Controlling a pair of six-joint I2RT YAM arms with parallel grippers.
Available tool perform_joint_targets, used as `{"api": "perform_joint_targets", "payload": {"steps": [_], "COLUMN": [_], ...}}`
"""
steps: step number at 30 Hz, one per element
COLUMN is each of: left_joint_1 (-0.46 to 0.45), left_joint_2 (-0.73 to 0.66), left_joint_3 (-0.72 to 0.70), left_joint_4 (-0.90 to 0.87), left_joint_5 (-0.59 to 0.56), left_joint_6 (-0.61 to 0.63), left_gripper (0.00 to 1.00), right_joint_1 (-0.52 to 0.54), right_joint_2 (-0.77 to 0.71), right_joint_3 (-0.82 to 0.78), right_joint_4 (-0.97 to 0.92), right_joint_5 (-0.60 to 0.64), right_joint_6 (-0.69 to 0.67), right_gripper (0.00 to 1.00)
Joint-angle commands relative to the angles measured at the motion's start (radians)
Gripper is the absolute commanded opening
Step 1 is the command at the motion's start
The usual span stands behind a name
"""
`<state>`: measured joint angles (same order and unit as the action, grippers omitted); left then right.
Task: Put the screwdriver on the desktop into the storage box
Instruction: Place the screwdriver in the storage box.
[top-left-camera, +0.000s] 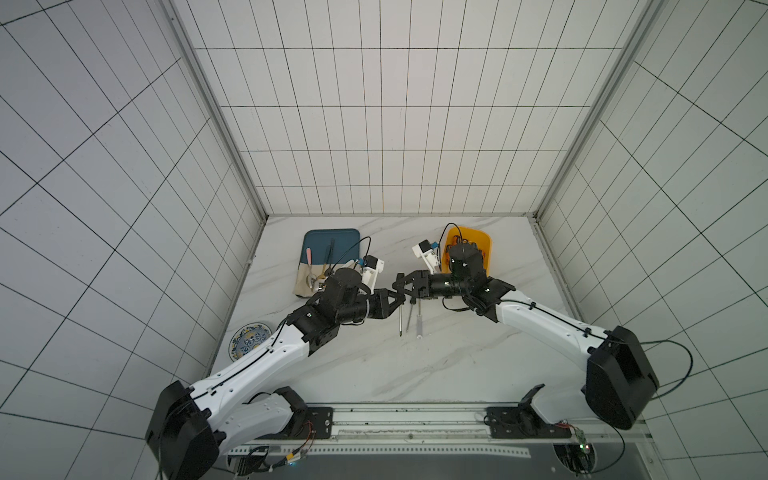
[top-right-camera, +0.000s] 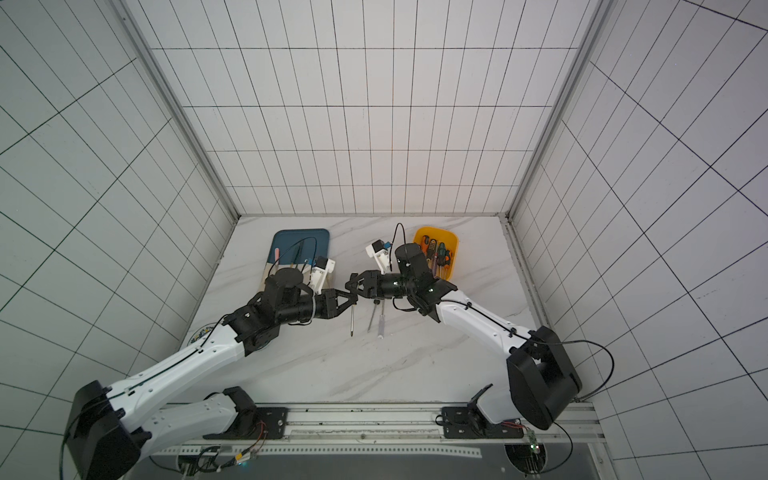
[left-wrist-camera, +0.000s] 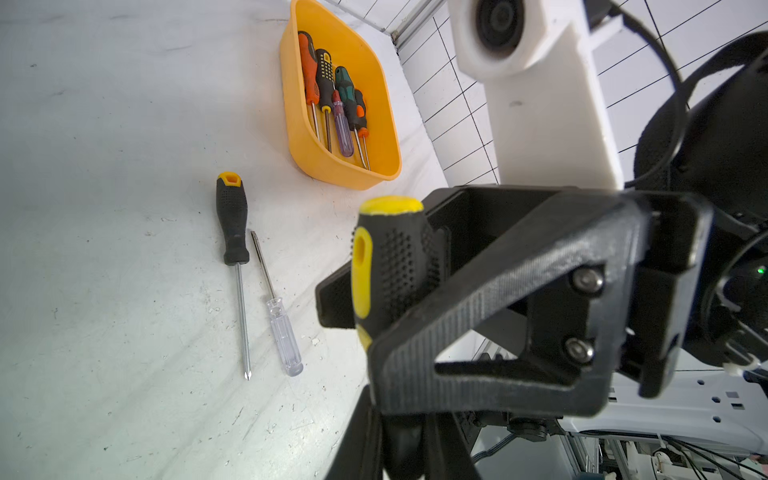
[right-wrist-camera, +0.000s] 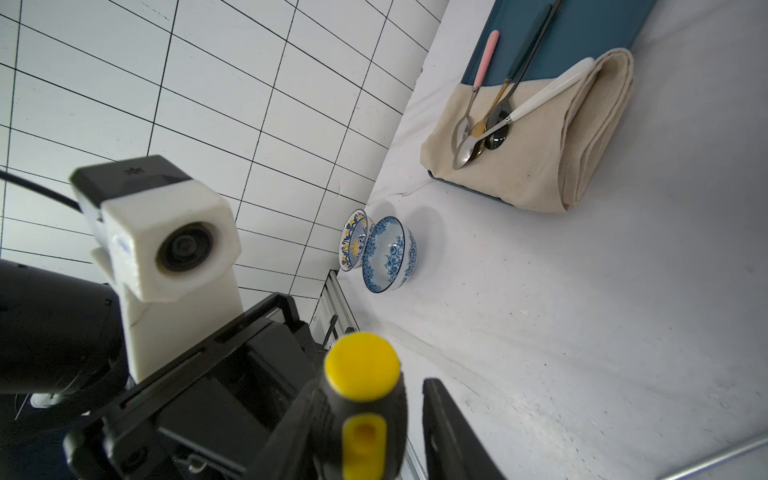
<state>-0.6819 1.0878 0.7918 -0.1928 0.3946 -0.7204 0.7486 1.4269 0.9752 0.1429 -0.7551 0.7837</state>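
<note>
A black-and-yellow screwdriver (left-wrist-camera: 386, 266) hangs above the desktop (top-left-camera: 374, 365) between my two arms, and its metal shaft (top-left-camera: 400, 320) points toward the near edge in both top views. My left gripper (left-wrist-camera: 409, 449) is shut on its lower part. My right gripper (right-wrist-camera: 370, 440) straddles the handle near the yellow cap (right-wrist-camera: 361, 365). One of its fingers (right-wrist-camera: 291, 436) lies against the handle and the other stands a little apart. The yellow-orange storage box (left-wrist-camera: 332, 170) at the back right holds several screwdrivers. A black-handled screwdriver (left-wrist-camera: 232, 224) and a clear-handled one (left-wrist-camera: 284, 336) lie on the desktop.
A dark teal tray (top-left-camera: 332, 241) at the back left carries a folded cloth (right-wrist-camera: 540, 166) with several spoons. Two patterned bowls (right-wrist-camera: 386, 253) stand by the left wall, under my left arm. Tiled walls close in three sides.
</note>
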Motion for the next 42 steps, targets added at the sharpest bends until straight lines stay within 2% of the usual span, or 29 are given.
{"api": "perform_joint_targets", "payload": {"steps": [1,5,6,7,9,12,17,24,29,34,42], "left_joint_1": [-0.004,-0.003,-0.003,-0.003,-0.002,-0.002,-0.001,-0.003,-0.003,-0.003,0.000], "left_joint_2": [-0.006,-0.012,-0.014,-0.018,-0.024,-0.034,-0.046,-0.063,-0.071,-0.100,-0.083], "left_joint_3": [-0.008,-0.020,-0.027,-0.031,-0.035,-0.020,-0.006,-0.054,-0.058,-0.080,-0.074], "left_joint_4": [0.039,0.021,0.019,0.014,-0.008,-0.083,-0.234,-0.252,-0.270,-0.281,-0.292], "left_joint_5": [0.011,-0.012,-0.022,-0.033,-0.066,-0.129,-0.212,-0.209,-0.215,-0.226,-0.231], "left_joint_6": [-0.003,-0.008,-0.011,-0.016,-0.023,-0.028,-0.051,-0.088,-0.095,-0.105,-0.102], "left_gripper": [0.00,0.00,0.08,0.26,0.47,0.59,0.60,0.61,0.61,0.61,0.61], "right_joint_1": [0.011,0.007,0.002,-0.005,-0.028,-0.103,-0.272,-0.514,-0.540,-0.547,-0.548], "right_joint_2": [-0.003,-0.023,-0.024,-0.022,-0.025,-0.027,-0.017,0.178,0.383,0.589,0.726], "right_joint_3": [0.024,0.020,0.025,0.032,0.042,0.064,0.164,0.357,0.573,0.763,0.844], "right_joint_4": [0.037,0.015,-0.002,-0.021,-0.065,-0.138,-0.360,-0.555,-0.665,-0.775,-0.825], "right_joint_5": [-0.012,0.012,0.016,0.021,0.048,0.078,0.225,0.465,0.646,0.716,0.729], "right_joint_6": [0.007,-0.013,-0.021,-0.030,-0.041,-0.053,-0.145,-0.182,-0.260,-0.312,-0.340], "right_gripper": [0.30,0.13,0.11,0.10,0.10,0.10,0.10,0.10,0.11,0.12,0.20]}}
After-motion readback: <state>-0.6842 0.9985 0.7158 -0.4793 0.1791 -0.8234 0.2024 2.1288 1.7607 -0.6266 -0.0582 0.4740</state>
